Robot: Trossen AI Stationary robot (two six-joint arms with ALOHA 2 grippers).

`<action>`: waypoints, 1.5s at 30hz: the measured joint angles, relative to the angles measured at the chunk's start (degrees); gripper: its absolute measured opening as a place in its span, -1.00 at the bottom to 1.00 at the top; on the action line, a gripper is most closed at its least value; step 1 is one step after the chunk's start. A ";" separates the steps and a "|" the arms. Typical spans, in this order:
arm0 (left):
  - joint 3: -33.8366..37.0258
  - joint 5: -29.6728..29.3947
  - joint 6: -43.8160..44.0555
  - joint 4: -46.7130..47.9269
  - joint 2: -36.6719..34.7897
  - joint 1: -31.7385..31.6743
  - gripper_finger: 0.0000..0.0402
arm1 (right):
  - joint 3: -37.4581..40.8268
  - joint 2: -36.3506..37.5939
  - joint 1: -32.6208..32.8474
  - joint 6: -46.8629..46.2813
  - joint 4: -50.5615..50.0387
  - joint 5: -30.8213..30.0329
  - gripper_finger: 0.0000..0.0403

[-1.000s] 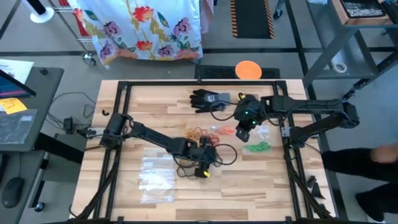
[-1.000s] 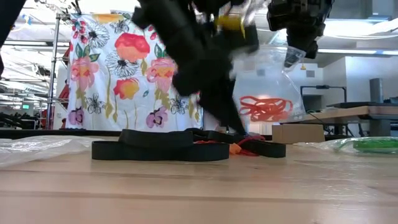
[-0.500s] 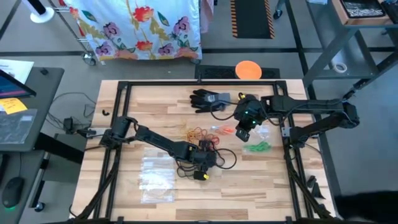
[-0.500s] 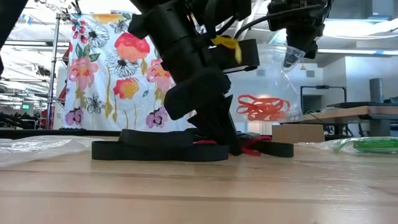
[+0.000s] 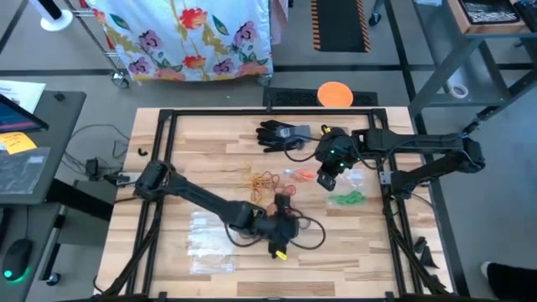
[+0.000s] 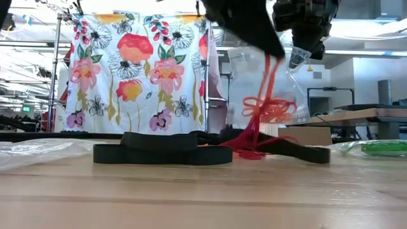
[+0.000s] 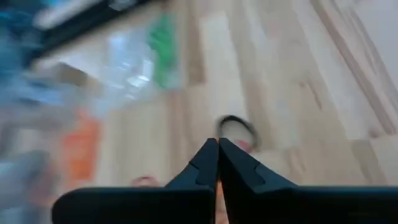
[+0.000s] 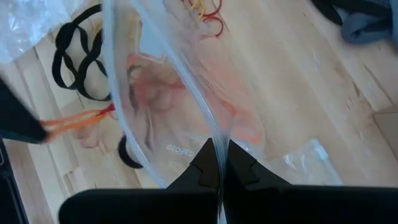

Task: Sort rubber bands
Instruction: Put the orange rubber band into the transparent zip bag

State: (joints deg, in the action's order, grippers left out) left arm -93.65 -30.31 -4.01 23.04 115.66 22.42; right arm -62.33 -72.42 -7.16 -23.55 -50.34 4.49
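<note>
Since a second ago our left gripper [image 5: 282, 201] has pinched its fingers together on a strand of red rubber bands [image 6: 262, 108] and lifted, so the strand now stretches up from the tangle on the table in the low view. Our right gripper [image 5: 327, 179] hangs on the right side, fingers clamped on the rim of a clear bag [image 8: 186, 118] that already holds orange bands.

We judge the step in hand is carrying the red bands to a bag. The stretched strand looks snagged on the big black bands [image 6: 162, 152] below, so the next move calls for a slow pull upward until it frees, then a swing right toward the bag's mouth.

More loose bands [image 5: 268, 178] lie at the table's middle, and green bands [image 5: 348, 198] sit bagged near the right gripper. Spare bags [image 5: 210, 239] lie near left. A black glove [image 5: 281, 134] rests at the far edge. Open wood lies at the far left; the gap between the arms is tight.
</note>
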 joint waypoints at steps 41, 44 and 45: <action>-0.87 13.92 8.81 1.45 -10.70 -3.57 -1.00 | 0.00 0.00 0.00 0.00 0.13 0.00 -1.00; -0.87 7.52 2.18 -3.05 -10.70 -3.73 -1.00 | 0.00 0.00 -0.07 0.00 0.20 0.00 -1.00; -0.87 4.87 -0.14 -4.44 -10.70 -4.30 -1.00 | 0.00 0.00 -0.07 -0.05 0.45 0.00 -1.00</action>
State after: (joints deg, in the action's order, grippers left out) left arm -94.52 -25.44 -4.15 18.60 104.97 18.12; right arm -62.33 -72.42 -7.22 -23.60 -49.89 4.49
